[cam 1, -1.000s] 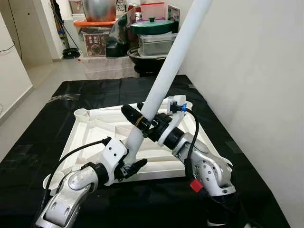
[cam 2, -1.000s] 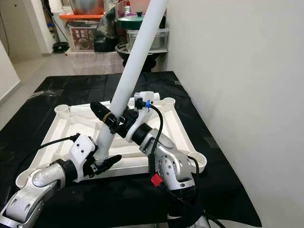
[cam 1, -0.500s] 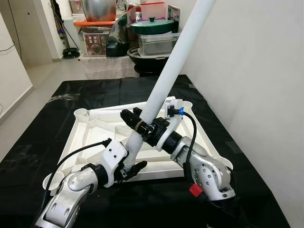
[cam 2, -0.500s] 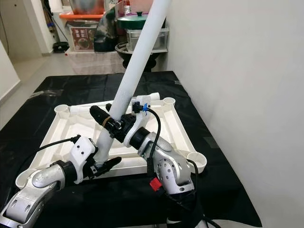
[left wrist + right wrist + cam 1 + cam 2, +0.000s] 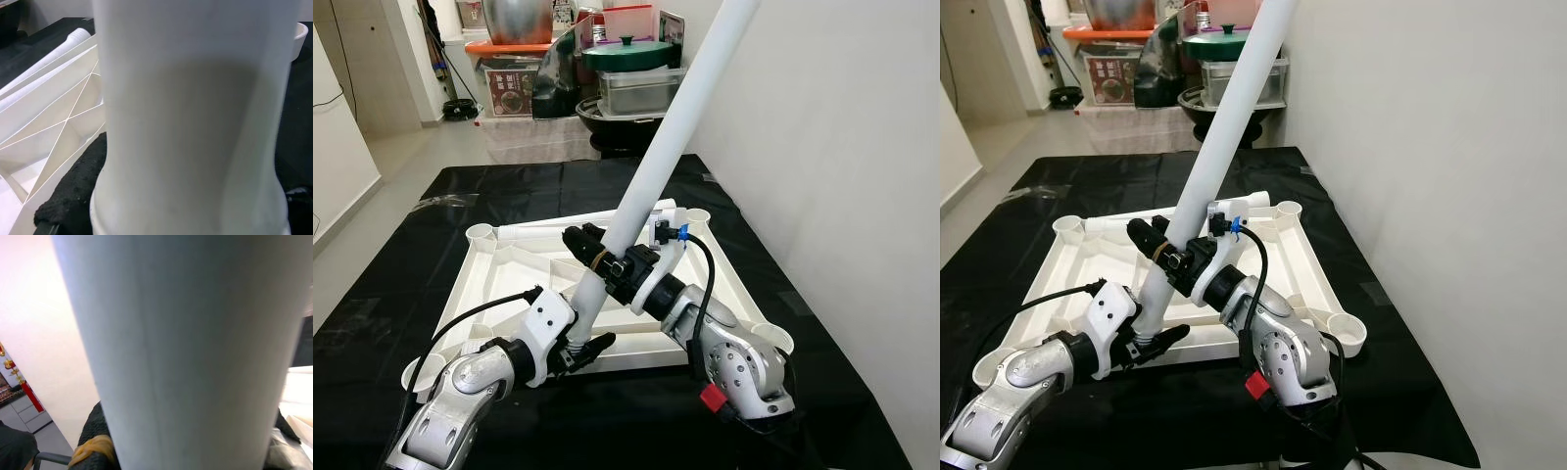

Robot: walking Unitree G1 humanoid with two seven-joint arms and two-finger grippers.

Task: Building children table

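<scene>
The right gripper (image 5: 604,262) has its two black fingers closed around the long white plastic tube table leg (image 5: 664,162), clamping it partway up the shaft. Below it, at about 7 o'clock, the left gripper (image 5: 579,346) closes on the same leg near its lower end, just above the near rim of the upturned white plastic table top (image 5: 499,294). From that low end the leg slants up toward 1 o'clock and runs out past the upper edge of the head views.

The table top lies underside up on the black sheet-covered surface (image 5: 460,196), showing its stiffening ribs and a round socket cup at each corner. A second white tube leg (image 5: 548,231) lies along the far edge of the top, at 12 o'clock from the grippers. Beyond the surface, at 12 o'clock, stand stacked storage boxes and a green-lidded pot (image 5: 628,54); a plain white wall (image 5: 822,147) rises at 3 o'clock.

The step in hand looks like handing the leg over from the left gripper to the right. To do it well, the lower grip should let go only once the upper grip holds firmly; the upper grip then brings the tube upright over a corner cup, so it enters square rather than wedging at a slant. Press down only once the two are aligned.
</scene>
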